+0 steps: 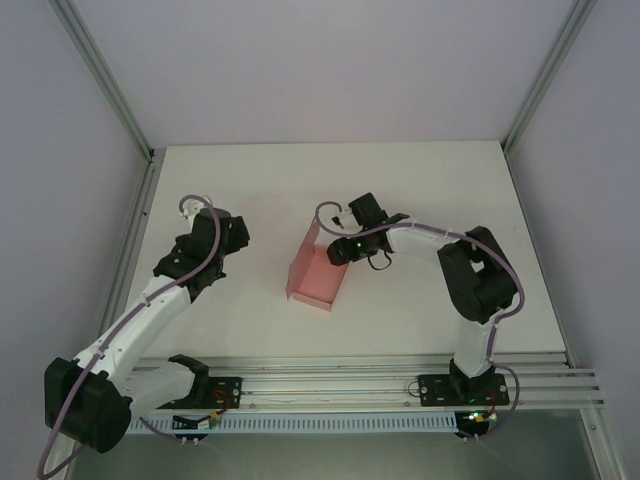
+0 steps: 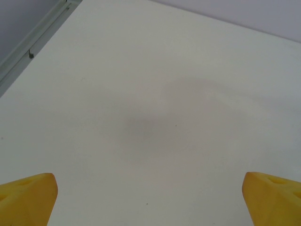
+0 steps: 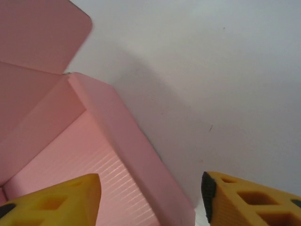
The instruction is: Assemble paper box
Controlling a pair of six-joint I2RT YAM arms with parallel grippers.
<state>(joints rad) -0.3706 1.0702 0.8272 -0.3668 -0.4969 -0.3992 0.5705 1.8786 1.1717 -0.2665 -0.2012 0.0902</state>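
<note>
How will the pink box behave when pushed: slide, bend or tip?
It probably bends: the box is thin card, only partly folded. It looks light, so likely slides on the smooth table. Its raised flap may flop.

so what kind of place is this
Probably a robot lab cell: a plain white table walled by pale panels on aluminium posts, with two white arms bolted to a metal rail.
</note>
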